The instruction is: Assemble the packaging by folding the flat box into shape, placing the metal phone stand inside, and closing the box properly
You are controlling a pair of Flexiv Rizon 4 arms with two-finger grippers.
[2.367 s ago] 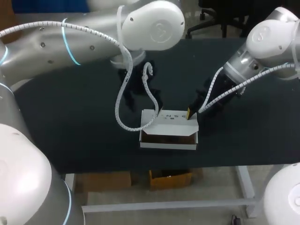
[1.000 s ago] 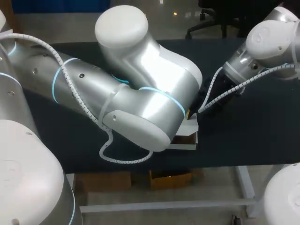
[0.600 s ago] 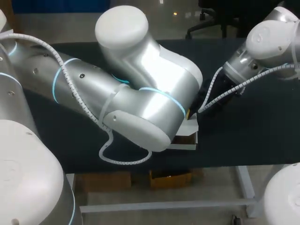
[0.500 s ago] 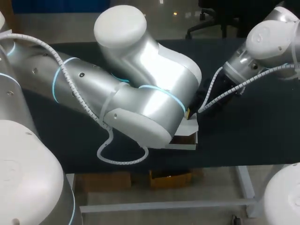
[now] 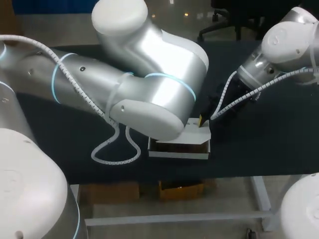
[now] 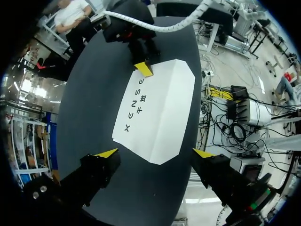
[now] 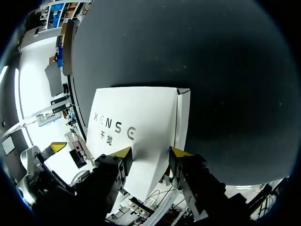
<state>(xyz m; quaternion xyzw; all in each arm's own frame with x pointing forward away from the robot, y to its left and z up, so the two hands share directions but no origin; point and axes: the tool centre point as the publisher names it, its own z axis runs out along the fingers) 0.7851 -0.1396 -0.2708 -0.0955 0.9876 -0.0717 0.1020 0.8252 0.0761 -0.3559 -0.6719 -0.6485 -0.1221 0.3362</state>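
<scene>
The white cardboard box (image 5: 180,147) lies near the table's front edge, its brown inside showing under a slanted printed lid (image 6: 157,108). My left gripper (image 6: 155,153) hangs open above the lid, fingers spread wider than the box and touching nothing. My right gripper (image 5: 202,120) sits at the box's back right corner. In the right wrist view the right gripper (image 7: 152,151) has its fingers half apart, one yellow tip over the lid (image 7: 134,125) and the other beside its folded side flap (image 7: 183,117). No phone stand shows.
The dark table (image 5: 259,149) ends just in front of the box. My left arm's bulky elbow (image 5: 149,89) and its white cable loop (image 5: 112,152) hang over the table's middle and hide the box's left part.
My left arm has swung up and to the left, uncovering more of the box's front. The right gripper and the box have stayed put.
</scene>
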